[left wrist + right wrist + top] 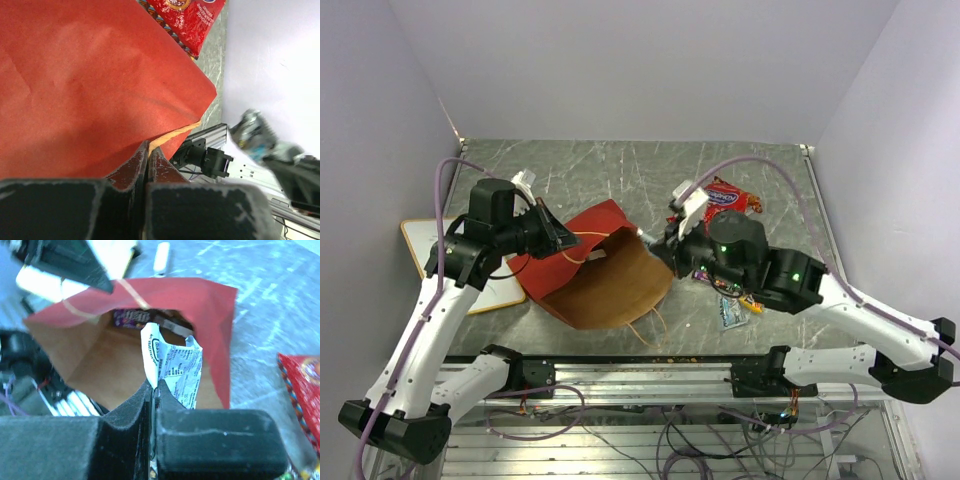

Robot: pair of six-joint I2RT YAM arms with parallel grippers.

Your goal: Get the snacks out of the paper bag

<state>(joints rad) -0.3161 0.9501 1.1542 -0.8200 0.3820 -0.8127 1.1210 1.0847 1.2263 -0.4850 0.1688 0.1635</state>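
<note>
The paper bag (610, 285) lies on its side in the middle of the table, red outside and brown inside, its mouth facing the right arm. My left gripper (568, 242) is shut on the bag's cord handle and holds the mouth up. My right gripper (155, 386) is shut on a pale blue printed candy packet (177, 365) just outside the bag's mouth (100, 355). Deep inside the bag lie a purple packet (131, 317) and a brown one (172, 326). The red chip bag (728, 198) rests on the table behind my right gripper (658, 250).
Several small candy packets (735, 308) lie on the table under the right arm. A wood-framed whiteboard (425, 245) sits at the left edge, with a white marker (161, 257) beyond the bag. The metal rail (650, 375) runs along the near edge.
</note>
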